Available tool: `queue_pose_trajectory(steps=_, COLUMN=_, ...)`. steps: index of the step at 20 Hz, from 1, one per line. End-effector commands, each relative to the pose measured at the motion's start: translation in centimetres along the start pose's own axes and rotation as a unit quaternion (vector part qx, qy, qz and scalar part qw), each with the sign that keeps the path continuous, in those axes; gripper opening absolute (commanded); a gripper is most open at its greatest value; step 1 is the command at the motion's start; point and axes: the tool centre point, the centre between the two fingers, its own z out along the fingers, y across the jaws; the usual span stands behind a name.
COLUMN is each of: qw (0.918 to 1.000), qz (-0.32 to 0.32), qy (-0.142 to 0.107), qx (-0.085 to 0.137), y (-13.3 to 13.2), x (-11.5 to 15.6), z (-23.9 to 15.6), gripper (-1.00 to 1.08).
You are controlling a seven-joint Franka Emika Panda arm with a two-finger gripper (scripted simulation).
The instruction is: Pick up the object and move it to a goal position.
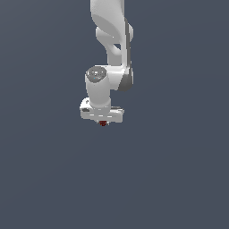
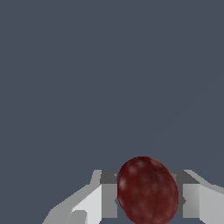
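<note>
The object [image 2: 147,190] is a dark red, roundish blob with a faint seam, held between the two pale fingers [image 2: 107,192] of my gripper [image 2: 146,199] in the wrist view. In the exterior view only a small red speck of the object [image 1: 103,123] peeks out beneath the white hand of my gripper [image 1: 103,121]. The gripper is shut on it, pointing straight down from the white arm [image 1: 112,36]. The fingertips themselves are mostly hidden behind the hand in the exterior view.
A plain dark grey-blue surface [image 1: 170,179] fills both views, with no other item, edge or marker visible.
</note>
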Motion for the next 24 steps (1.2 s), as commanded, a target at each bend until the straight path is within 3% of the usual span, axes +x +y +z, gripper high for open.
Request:
queue_pose_trajectory(steps=1, qw=1.0, qz=0.0, qy=0.0, qx=0.0, y=0.7, x=0.2, z=-2.6, gripper=-1.0)
queue_pose_trajectory(steps=14, qw=1.0, qz=0.0, qy=0.0, qx=0.0, y=4.5, x=1.6, z=-16.6, gripper=-1.0)
queue_pose_trajectory(steps=24, qw=1.0, qz=0.0, qy=0.0, qx=0.0, y=6.0, x=2.5, z=-22.1, gripper=-1.0)
